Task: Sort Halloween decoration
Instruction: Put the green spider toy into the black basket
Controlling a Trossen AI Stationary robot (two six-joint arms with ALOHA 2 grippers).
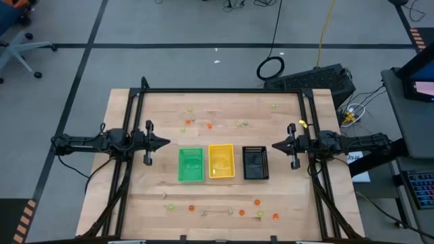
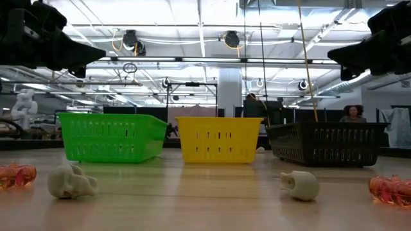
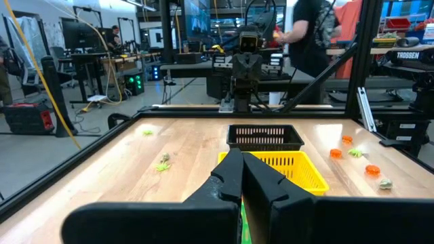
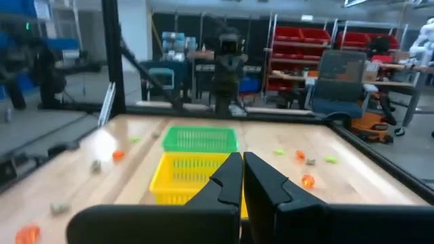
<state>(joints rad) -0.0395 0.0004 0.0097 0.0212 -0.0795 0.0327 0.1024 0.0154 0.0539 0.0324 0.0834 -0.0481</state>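
- Hovering above the left side of the table (image 1: 135, 203), the left gripper (image 1: 165, 143) has its fingers pressed together with nothing between them.
- Facing it from the right side, the right gripper (image 1: 277, 145) is likewise closed and holds nothing.
- Between the two fingertips sit three trays in a row: the green tray (image 1: 190, 165) nearest the left gripper, the yellow tray (image 1: 221, 161) in the middle, the black tray (image 1: 255, 163) nearest the right gripper.
- Halloween decoration (image 1: 209, 125) pieces lie scattered on the wood, apart from both grippers: one group beyond the trays toward the table's far edge, another along the near edge.
- From table height, two pale skull-like trinkets (image 2: 70, 181) and orange pieces (image 2: 390, 190) rest in front of the trays.
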